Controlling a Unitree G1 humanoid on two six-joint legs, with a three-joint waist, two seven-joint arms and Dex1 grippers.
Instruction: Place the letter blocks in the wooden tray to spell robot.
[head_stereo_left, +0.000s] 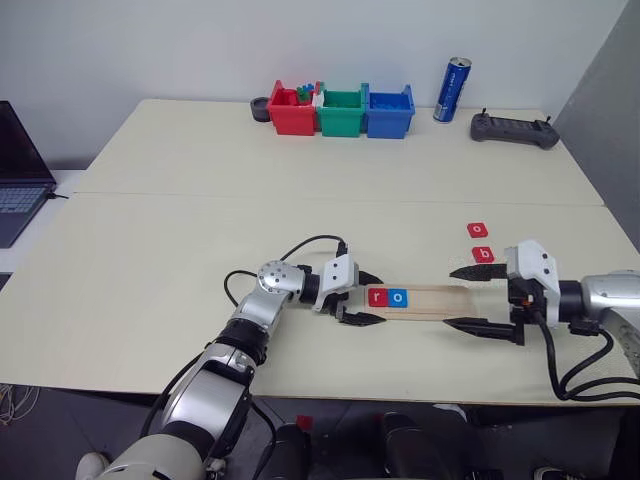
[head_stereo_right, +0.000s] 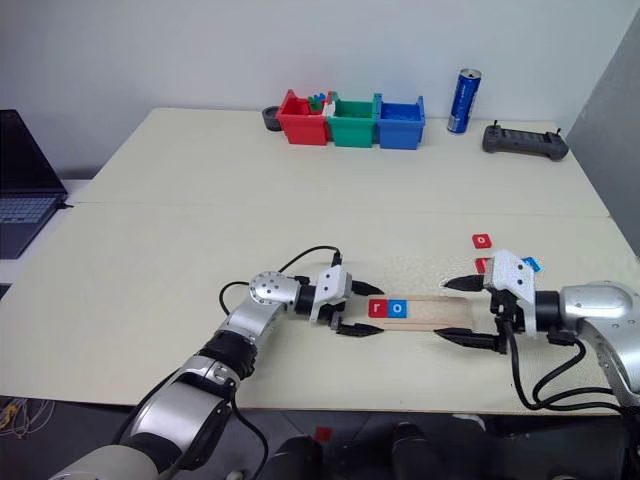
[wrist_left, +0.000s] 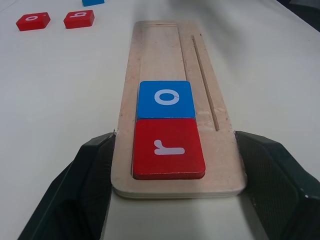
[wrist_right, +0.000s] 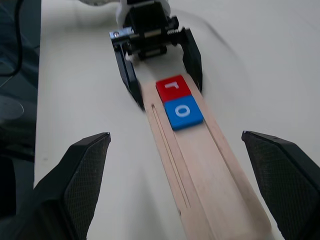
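The wooden tray (head_stereo_left: 425, 299) lies flat near the front edge of the surface (head_stereo_left: 300, 200), its length running parallel to that edge. At its left end sit two letter blocks, touching each other: a red "r" block (head_stereo_left: 377, 296) outermost and a blue "o" block (head_stereo_left: 398, 297) just inside it. The rest of the groove is bare wood.

The left end effector (head_stereo_left: 361, 298) has its two black fingers (wrist_left: 95, 170) against the long sides of the tray's left end, one on each side of the red "r" block, so it is closed on the tray itself. The right end effector (head_stereo_left: 481, 298) hangs at the tray's opposite end with its fingers spread wide, one on each side of the wood and apart from it, gripping nothing.

Beyond the tray's right end, toward the right edge of the surface, lie more blocks: a red "b" block (head_stereo_left: 483, 254) just behind the right end effector's far finger, a red "o" block (head_stereo_left: 478, 230) a little farther back, and a blue block (head_stereo_right: 531, 264) beside the red "b"; its letter cannot be read.

Along the back edge stand a red bin (head_stereo_left: 291, 110), a green bin (head_stereo_left: 342, 111) and a blue bin (head_stereo_left: 390, 112) side by side, with a blue can (head_stereo_left: 452, 90) and a dark controller (head_stereo_left: 514, 129) to their right. A laptop (head_stereo_left: 18, 170) sits off the left edge.
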